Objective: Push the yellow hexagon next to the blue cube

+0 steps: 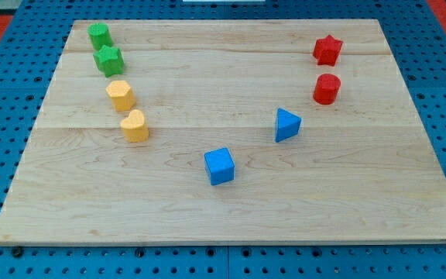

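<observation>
Blue pegboard frames a pale wooden tabletop (pixel 231 221). Nearest sits the blue cube (pixel 219 166); the yellow hexagon (pixel 120 94) lies well apart toward the view's upper left. Just below it, a rounded yellow block (pixel 135 125) stands almost in the path and could be shoved along. Farther back, a green block (pixel 108 60) crowds the hexagon. The dark tip shows partly at the right edge; jaws are absent.

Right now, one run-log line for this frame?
my tip: partly in view at the right edge | yellow hexagon: view's left, untouched | blue cube: bottom centre, apart from it | yellow heart-like block: between them | push: not started
</observation>
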Available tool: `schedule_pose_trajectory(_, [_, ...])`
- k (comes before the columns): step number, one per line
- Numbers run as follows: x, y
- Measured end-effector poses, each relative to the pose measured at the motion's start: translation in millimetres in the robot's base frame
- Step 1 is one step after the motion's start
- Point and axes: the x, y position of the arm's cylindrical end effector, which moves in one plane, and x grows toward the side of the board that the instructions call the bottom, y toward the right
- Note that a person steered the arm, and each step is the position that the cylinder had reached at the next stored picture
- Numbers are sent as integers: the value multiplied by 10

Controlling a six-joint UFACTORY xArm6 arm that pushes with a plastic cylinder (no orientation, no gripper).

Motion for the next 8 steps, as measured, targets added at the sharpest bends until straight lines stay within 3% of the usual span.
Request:
schedule_pose_trajectory(1, [-99,-336])
schedule_pose_trajectory(3, [-370,-1825])
schedule_pose_trajectory(4, [-726,-1871])
schedule_pose_trajectory(5, [-1009,-2281])
schedule_pose_trajectory(8, [-1429,-4597])
